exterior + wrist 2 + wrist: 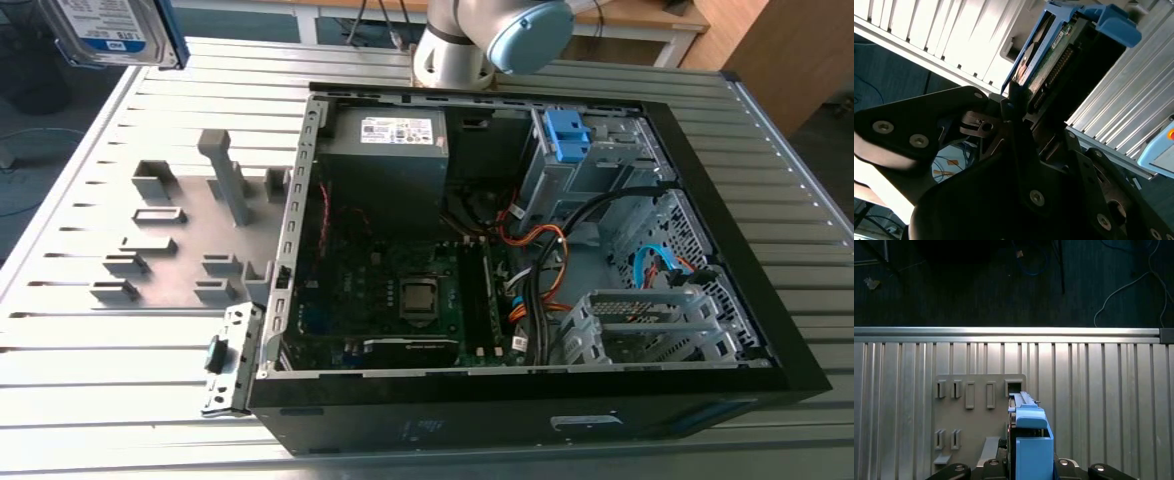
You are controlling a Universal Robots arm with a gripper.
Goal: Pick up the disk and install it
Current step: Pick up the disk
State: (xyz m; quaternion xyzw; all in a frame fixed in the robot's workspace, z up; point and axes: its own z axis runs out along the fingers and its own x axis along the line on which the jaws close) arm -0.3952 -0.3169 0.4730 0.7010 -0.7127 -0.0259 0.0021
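Fingers (1021,135) clamp the disk (107,30) edge-on, high above the rack (974,427) (clear of its slots, so nothing snags).

Ribbed aluminium table (747,130), dark floor (979,285) beyond its edge, loose cables (1096,320), wooden cabinet (787,50) behind

The plate (187,245) lies at the exterior view's left of the case (534,415), disk (114,30) seemingly above.
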